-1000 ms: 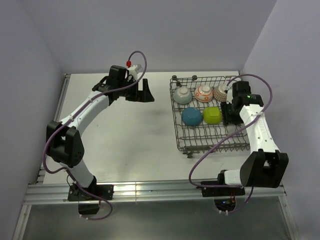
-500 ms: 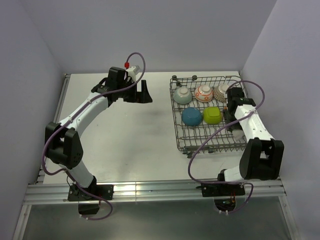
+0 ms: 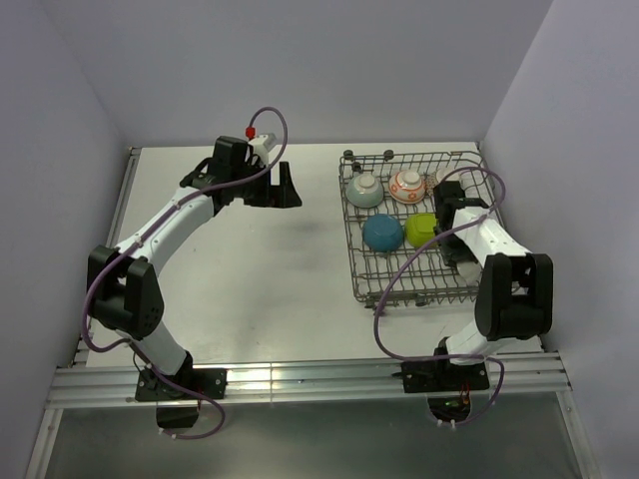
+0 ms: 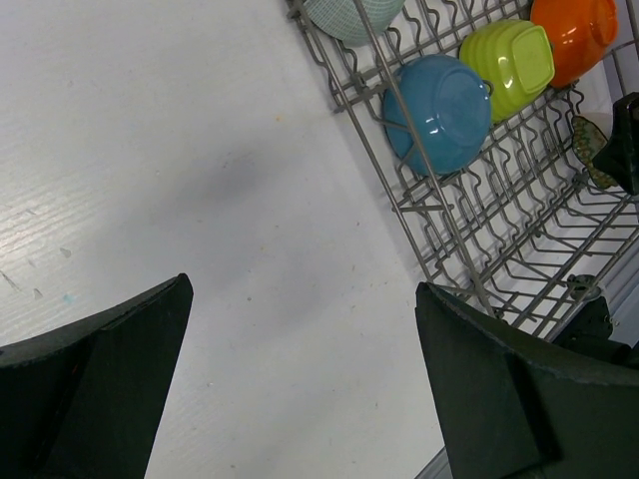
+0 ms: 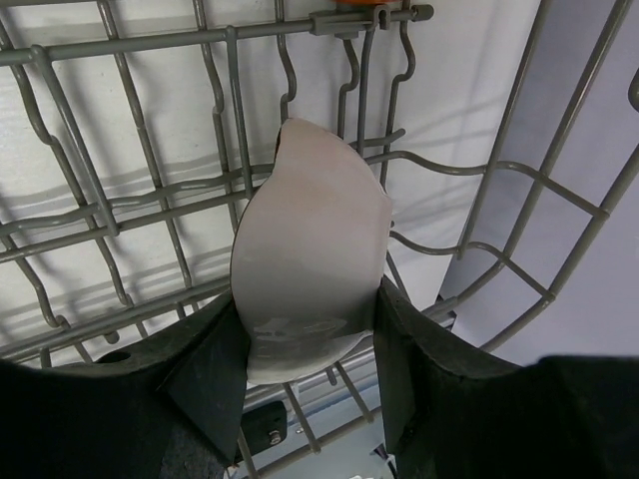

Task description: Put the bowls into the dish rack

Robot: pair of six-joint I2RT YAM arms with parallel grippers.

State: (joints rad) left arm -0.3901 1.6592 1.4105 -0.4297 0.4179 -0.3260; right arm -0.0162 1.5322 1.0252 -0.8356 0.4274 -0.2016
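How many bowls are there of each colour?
Pale teal bowl: 1
Orange-and-white bowl: 1
Blue bowl: 1
Lime green bowl: 1
Pale bowl held in the right hand: 1
Patterned white bowl: 1
Orange bowl: 1
Total: 7

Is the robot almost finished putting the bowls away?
Nearly. Six sit in the dish rack: the teal bowl, orange-white bowl, patterned white bowl, blue bowl, green bowl and orange bowl. The right gripper grips a pale bowl on edge among the tines; letting go is what's left. The left gripper is open and empty. I see no bowls outside the rack.
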